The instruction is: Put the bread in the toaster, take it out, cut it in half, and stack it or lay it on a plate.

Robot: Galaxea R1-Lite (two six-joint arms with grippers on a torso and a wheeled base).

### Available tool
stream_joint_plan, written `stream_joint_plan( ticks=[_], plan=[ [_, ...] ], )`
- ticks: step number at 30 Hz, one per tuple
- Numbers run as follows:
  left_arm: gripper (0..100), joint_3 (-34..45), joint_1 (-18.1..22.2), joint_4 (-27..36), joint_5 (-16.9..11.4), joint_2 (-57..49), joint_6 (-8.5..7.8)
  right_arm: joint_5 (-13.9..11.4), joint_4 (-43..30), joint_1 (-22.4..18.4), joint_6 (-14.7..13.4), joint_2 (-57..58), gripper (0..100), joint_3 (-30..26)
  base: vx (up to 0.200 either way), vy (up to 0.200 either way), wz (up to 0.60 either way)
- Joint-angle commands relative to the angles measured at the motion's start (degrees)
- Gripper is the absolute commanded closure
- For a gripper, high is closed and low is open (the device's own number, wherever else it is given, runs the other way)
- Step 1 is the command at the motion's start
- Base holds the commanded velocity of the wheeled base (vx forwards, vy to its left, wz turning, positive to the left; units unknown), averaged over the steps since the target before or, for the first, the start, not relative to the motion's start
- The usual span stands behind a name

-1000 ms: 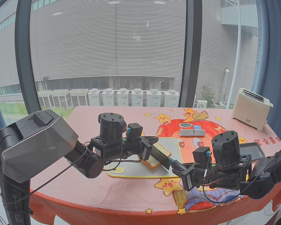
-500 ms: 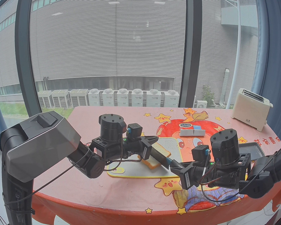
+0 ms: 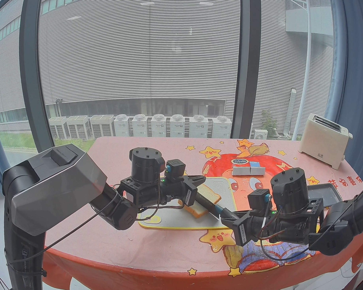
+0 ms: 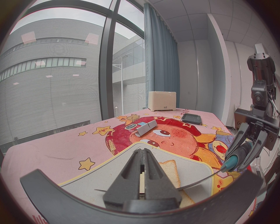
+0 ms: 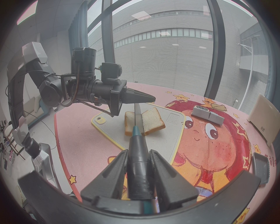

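Looking from the head, one slice of bread (image 3: pixel 211 192) lies flat on one cutting board (image 3: pixel 167 220), partly hidden by the left gripper (image 3: pixel 202 178) above it; one toaster (image 3: pixel 324 140) and one dark tray (image 3: pixel 328 194) sit well apart on the right; left wrist view: its fingers are pressed together, holding nothing; right wrist view: the right gripper (image 5: pixel 138 153) pinches one knife (image 5: pixel 136 137) by its handle, blade pointing toward the left gripper across the slice's middle, perhaps touching it.
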State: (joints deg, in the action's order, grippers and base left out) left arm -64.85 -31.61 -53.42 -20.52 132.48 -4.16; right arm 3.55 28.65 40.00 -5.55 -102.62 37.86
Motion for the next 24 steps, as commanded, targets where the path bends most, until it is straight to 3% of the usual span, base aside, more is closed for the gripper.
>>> stream_joint_plan(
  ticks=[1,11,18,24],
  plan=[
    [100,-1.2,0.1,-0.5,0.0,-0.9,0.03,0.1,0.0,0.0,0.0,-0.4,100,0.2,0.000,0.000,0.00],
    [100,0.3,0.4,-0.5,0.0,-7.3,0.03,-0.2,-0.1,0.0,-1.6,0.1,100,0.9,0.000,0.000,0.00],
    [100,3.6,0.2,-0.5,0.0,-6.8,-0.50,-1.3,-0.3,0.3,-4.6,0.0,100,2.0,0.000,0.000,0.00],
    [100,3.7,0.2,-2.2,0.0,-5.6,-0.33,-1.9,-0.3,0.0,-5.2,-0.3,100,2.7,0.000,0.000,0.00]
  ],
)
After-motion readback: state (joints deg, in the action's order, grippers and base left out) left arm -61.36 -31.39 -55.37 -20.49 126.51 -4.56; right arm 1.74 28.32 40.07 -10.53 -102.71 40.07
